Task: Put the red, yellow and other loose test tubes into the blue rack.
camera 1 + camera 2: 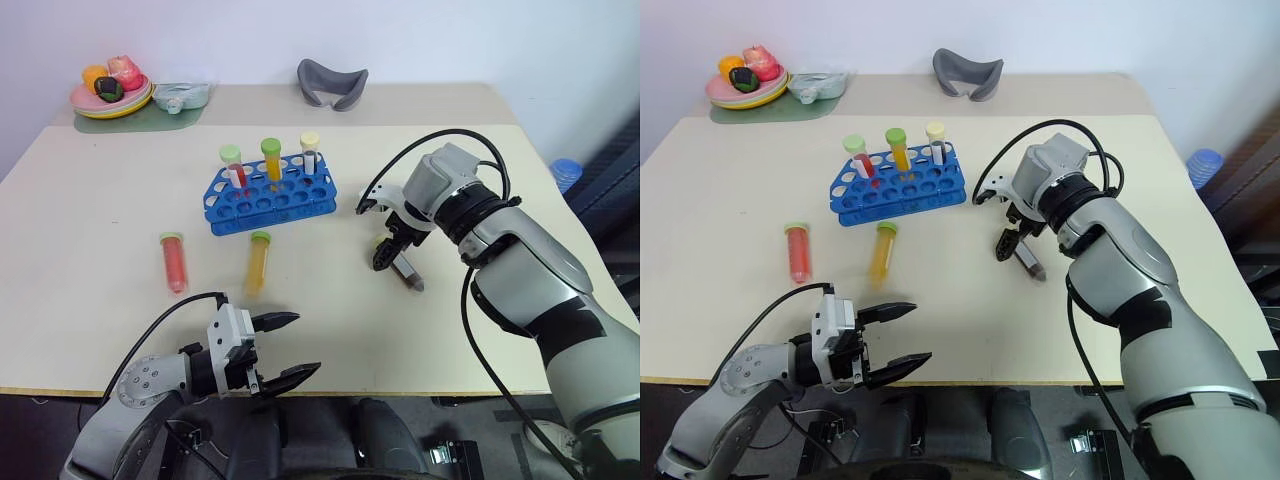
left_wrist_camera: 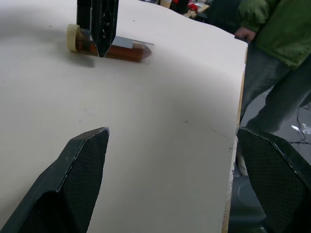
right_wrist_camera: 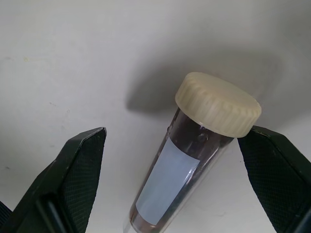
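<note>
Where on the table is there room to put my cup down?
The table is bare left of the red tube, and along the right side behind the right gripper. It is crowded around the blue rack, the yellow tube and the brown tube.

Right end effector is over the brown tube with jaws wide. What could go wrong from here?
1. The brown tube lies flat on the table between the open fingers of the right end effector; being round, it may roll away as they close.
2. The blue rack already holds three capped tubes, so insertion could knock one.
3. A person's hand is at the table edge.
</note>
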Motion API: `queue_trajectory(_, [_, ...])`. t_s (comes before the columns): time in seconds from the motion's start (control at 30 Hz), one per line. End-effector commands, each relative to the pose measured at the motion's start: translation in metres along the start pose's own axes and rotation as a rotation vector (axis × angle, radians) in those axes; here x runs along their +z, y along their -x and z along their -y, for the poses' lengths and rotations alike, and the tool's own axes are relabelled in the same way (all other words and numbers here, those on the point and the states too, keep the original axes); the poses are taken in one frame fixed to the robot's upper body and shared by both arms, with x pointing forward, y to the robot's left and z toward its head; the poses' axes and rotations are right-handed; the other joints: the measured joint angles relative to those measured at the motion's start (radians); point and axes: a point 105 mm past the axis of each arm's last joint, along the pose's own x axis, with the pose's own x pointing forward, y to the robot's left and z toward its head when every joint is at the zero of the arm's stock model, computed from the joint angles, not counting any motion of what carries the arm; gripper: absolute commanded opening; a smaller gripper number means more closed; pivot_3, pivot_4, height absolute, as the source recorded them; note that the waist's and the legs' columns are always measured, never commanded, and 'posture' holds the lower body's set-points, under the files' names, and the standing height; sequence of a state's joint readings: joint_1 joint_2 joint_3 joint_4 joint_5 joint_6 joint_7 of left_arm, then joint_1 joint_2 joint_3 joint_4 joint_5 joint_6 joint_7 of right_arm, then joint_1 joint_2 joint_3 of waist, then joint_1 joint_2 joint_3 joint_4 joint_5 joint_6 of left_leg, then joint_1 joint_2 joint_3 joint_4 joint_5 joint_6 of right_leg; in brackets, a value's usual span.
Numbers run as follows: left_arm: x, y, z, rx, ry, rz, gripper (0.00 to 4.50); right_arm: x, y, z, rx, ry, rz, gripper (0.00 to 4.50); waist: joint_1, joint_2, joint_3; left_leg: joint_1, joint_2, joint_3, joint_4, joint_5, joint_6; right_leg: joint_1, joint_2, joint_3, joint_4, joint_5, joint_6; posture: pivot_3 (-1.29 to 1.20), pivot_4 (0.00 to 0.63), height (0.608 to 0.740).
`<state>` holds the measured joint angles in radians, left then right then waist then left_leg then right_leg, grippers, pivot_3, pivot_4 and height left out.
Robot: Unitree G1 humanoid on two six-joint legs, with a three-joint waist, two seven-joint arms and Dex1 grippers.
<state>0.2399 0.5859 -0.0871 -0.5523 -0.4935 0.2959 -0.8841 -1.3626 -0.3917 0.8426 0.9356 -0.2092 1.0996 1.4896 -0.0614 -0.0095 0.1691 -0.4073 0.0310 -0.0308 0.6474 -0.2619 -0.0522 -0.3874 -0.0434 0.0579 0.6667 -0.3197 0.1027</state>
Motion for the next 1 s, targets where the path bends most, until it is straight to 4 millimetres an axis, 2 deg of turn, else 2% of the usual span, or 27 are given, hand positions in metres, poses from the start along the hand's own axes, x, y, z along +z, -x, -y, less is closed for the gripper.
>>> queue_trajectory(0.03, [0.009, -0.001, 0.005, -0.025, -0.022, 0.029, 4.28, -0.023, -0.013, 0.012, -0.034, -0.042, -0.081, 4.35, 0.004, 0.0, 0.0, 0.0, 0.0, 0.0, 0.0, 0.0, 0.0, 0.0, 0.0, 0.0, 0.0, 0.0, 0.0, 0.0, 0.15, 0.74])
queue_trajectory(0.17, [0.008, 0.0, 0.006, -0.027, -0.022, 0.028, 4.28, -0.023, -0.013, 0.01, -0.031, -0.04, -0.079, 4.35, 0.015, -0.002, -0.002, 0.0, 0.0, 0.0, 0.0, 0.0, 0.0, 0.0, 0.0, 0.0, -0.001, 0.0, 0.0, 0.0, 0.15, 0.74])
queue_trajectory(0.2, [0.008, 0.0, 0.005, -0.028, -0.022, 0.028, 4.32, -0.023, -0.014, 0.01, -0.029, -0.04, -0.078, 4.09, 0.016, -0.002, -0.002, 0.0, 0.0, 0.0, 0.0, 0.0, 0.0, 0.0, 0.0, 0.0, -0.001, 0.0, 0.0, 0.0, 0.15, 0.74])
queue_trajectory(0.27, [0.008, 0.0, 0.006, -0.028, -0.021, 0.027, 4.33, -0.022, -0.015, 0.009, -0.027, -0.039, -0.077, 3.49, 0.019, -0.002, -0.002, 0.0, 0.0, 0.0, 0.0, 0.0, 0.0, 0.0, -0.001, 0.0, -0.001, 0.0, 0.0, 0.0, 0.15, 0.74])
queue_trajectory(0.37, [0.008, 0.0, 0.006, -0.028, -0.021, 0.025, 4.33, -0.022, -0.016, 0.008, -0.026, -0.038, -0.075, 2.07, 0.02, -0.002, -0.002, -0.001, -0.001, 0.0, 0.0, 0.0, 0.0, 0.0, -0.001, -0.001, -0.002, 0.0, 0.0, 0.0, 0.15, 0.74])
queue_trajectory(0.4, [0.008, 0.0, 0.005, -0.028, -0.021, 0.025, 4.33, -0.022, -0.016, 0.008, -0.026, -0.038, -0.075, 1.44, 0.019, -0.002, -0.002, -0.001, 0.0, 0.0, -0.001, 0.0, 0.0, 0.0, -0.001, -0.001, -0.002, 0.0, 0.0, 0.0, 0.15, 0.74])
queue_trajectory(0.43, [0.008, 0.0, 0.005, -0.027, -0.021, 0.025, 4.33, -0.022, -0.016, 0.008, -0.025, -0.037, -0.074, 1.0, 0.018, -0.002, -0.002, -0.001, 0.0, 0.0, -0.001, 0.0, 0.0, -0.001, -0.001, -0.001, -0.002, 0.0, 0.0, 0.0, 0.15, 0.74])
queue_trajectory(0.47, [0.009, 0.0, 0.005, -0.028, -0.02, 0.024, 4.33, -0.022, -0.016, 0.008, -0.023, -0.037, -0.073, 0.78, 0.018, -0.002, -0.002, -0.001, 0.0, 0.0, -0.001, 0.0, 0.0, -0.001, -0.001, -0.001, -0.002, 0.0, 0.0, 0.0, 0.15, 0.74])
queue_trajectory(0.63, [0.009, 0.001, 0.005, -0.028, -0.022, 0.024, 4.33, -0.018, -0.014, 0.004, -0.009, -0.033, -0.056, 0.78, 0.018, -0.002, -0.002, -0.001, 0.0, 0.0, -0.001, 0.0, 0.0, -0.001, -0.001, -0.001, -0.002, 0.0, 0.0, 0.0, 0.15, 0.74])
queue_trajectory(0.73, [0.008, 0.001, 0.004, -0.029, -0.023, 0.024, 4.33, -0.008, -0.006, -0.001, 0.021, -0.034, 0.013, 0.78, 0.017, -0.002, -0.002, -0.001, 0.0, 0.0, -0.001, 0.0, 0.0, -0.001, 0.0, -0.001, -0.002, 0.0, 0.0, 0.0, 0.15, 0.74])
queue_trajectory(0.87, [0.008, 0.002, 0.004, -0.028, -0.024, 0.022, 4.33, 0.014, 0.011, -0.013, 0.1, -0.023, 0.173, 0.78, 0.013, 0.001, 0.0, -0.001, 0.0, 0.0, -0.001, 0.0, 0.0, -0.002, 0.0, -0.001, -0.001, 0.0, 0.0, 0.0, 0.15, 0.74])
queue_trajectory(1.0, [0.008, 0.004, 0.003, -0.025, -0.024, 0.019, 4.33, 0.044, 0.038, -0.037, 0.251, -0.016, 0.466, 0.78, 0.011, 0.005, 0.003, -0.002, 0.001, 0.0, -0.001, 0.0, 0.0, -0.004, 0.0, 0.0, 0.0, 0.0, 0.0, 0.0, 0.15, 0.74])
